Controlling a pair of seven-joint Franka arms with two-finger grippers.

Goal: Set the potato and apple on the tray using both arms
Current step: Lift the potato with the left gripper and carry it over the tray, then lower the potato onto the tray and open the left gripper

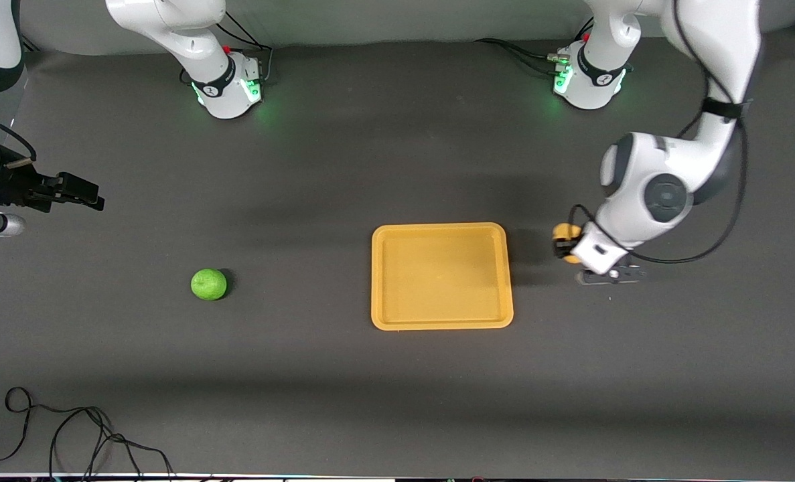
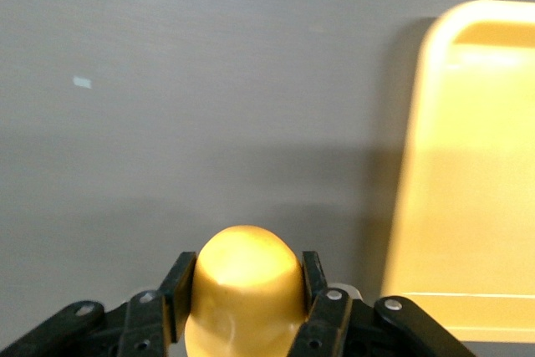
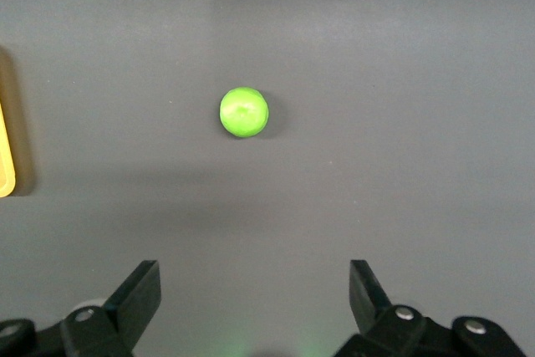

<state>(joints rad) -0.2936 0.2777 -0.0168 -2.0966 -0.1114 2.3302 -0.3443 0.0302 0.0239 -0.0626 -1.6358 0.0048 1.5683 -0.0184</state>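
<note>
Left wrist view: potato (image 2: 242,290) clamped in left gripper (image 2: 242,311), seemingly beside tray (image 2: 435,165).

Smooth, faintly glossy plastic tray (image 1: 441,325) on a matt dark table (image 1: 343,167); potato (image 2: 244,290) smooth, slightly shiny.

No readable text, label, brand, number or sign appears on anything in these views
</note>
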